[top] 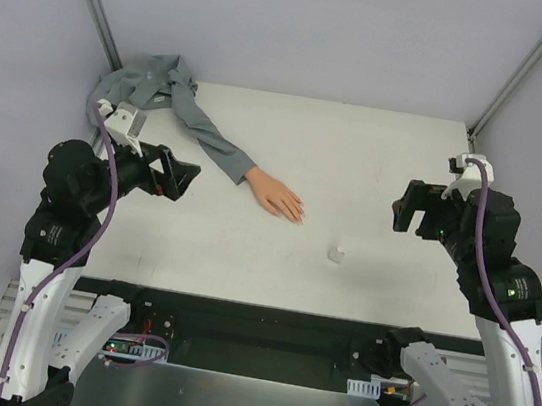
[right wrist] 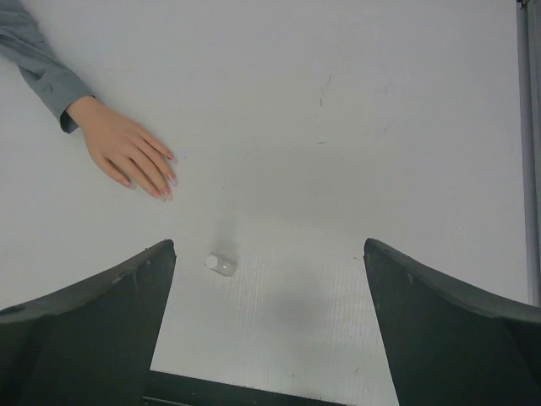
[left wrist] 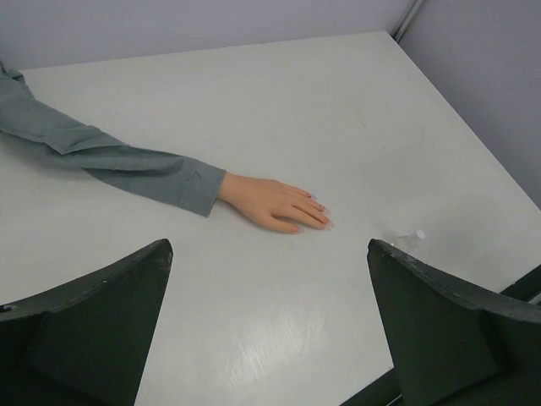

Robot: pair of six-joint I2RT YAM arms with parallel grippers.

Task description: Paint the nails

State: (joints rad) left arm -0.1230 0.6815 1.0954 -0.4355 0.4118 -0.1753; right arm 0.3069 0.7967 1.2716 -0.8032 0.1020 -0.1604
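With left end effector [top: 190, 178] and right end effector [top: 401, 213] both wide and empty, likely at the outset: reach first for white bottle [top: 338, 254] just near-right of nails [top: 298, 215] on mannequin hand [top: 274, 195], right of desk [top: 388, 159] centre.

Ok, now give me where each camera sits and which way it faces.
Top external: above and behind the arm bases, looking down on the table; left arm and right arm both show.
Left wrist: on the left arm, facing across the table at the mannequin hand and grey sleeve; open left fingers frame the bottom.
Right wrist: on the right arm, looking down at the table; open right fingers frame the bottom.
Shared: both wrist views catch the mannequin hand and small white bottle.
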